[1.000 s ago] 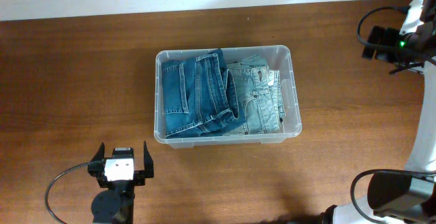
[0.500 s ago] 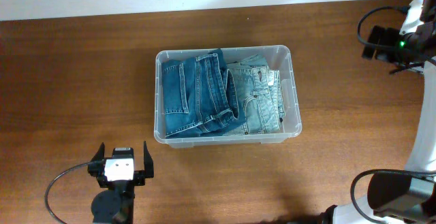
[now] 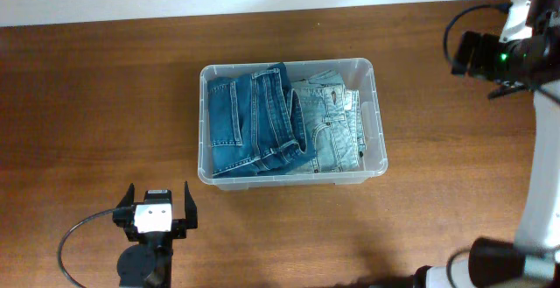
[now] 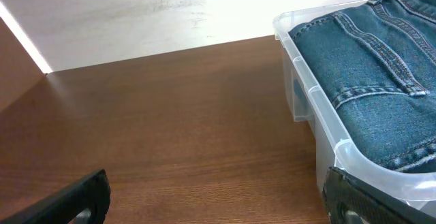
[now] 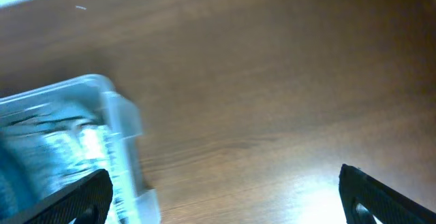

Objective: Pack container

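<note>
Dark blue folded jeans (image 3: 249, 122) and pale blue jeans (image 3: 334, 129) fill the clear rectangular plastic container (image 3: 379, 104) on the brown wooden tabletop (image 3: 105, 104). Left claw (image 3: 158, 196) and right claw (image 5: 225, 200) gape empty.

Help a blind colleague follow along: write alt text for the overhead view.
A clear container on a brown table holds dark blue jeans beside light blue jeans. The open left gripper sits lower left; the right arm is at upper right.
</note>
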{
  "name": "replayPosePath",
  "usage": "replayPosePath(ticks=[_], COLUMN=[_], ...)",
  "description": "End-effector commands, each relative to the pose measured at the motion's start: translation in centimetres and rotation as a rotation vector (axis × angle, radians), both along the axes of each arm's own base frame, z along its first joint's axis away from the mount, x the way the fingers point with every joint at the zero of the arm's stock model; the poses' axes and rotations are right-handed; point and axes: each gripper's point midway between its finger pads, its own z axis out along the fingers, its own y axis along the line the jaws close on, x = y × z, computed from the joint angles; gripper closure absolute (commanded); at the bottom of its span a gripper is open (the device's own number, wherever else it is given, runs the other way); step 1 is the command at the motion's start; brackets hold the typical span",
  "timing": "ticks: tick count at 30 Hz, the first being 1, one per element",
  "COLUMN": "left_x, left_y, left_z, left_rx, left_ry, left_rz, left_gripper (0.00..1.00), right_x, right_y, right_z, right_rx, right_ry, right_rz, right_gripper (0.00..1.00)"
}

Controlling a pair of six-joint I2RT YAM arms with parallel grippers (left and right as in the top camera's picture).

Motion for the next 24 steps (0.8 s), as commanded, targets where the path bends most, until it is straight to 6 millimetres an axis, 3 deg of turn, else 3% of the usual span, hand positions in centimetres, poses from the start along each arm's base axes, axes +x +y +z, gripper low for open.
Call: replayPosePath(ticks=[1,9,12,16,20,24], left_x=[0.0,0.0,0.0,0.0,0.0,0.0], left_y=[-0.1,-0.1,-0.1,-0.1,-0.1,-0.1], left_z=[-0.2,-0.2,-0.2,-0.2,-0.2,-0.2], left_rx=[0.013,0.013,0.013,0.013,0.013,0.013], left_ry=[-0.004,-0.004,-0.004,-0.004,-0.004,-0.004], left_rz=[-0.012,-0.012,-0.012,-0.012,-0.012,-0.012], left_gripper=[0.0,0.0,0.0,0.0,0.0,0.0], right_x=[-2.2,-8.2,-11.0,-14.5,-18.0,-20.8], right_y=[3.5,10.5,11.6,11.5,11.1,10.8], right_z=[4.6,11.2,13.2,15.1,14.3,11.4], right_rx=[-0.026,-0.03,-0.026,-0.024,-0.026,-0.028], right_ry=[-0.132,-0.357,-0.434,-0.528,-0.566,-0.61], right_rz=[0.077,0.288,0.333,0.343,0.342,0.341], right_gripper=[0.02,0.02,0.02,0.01,0.02,0.01])
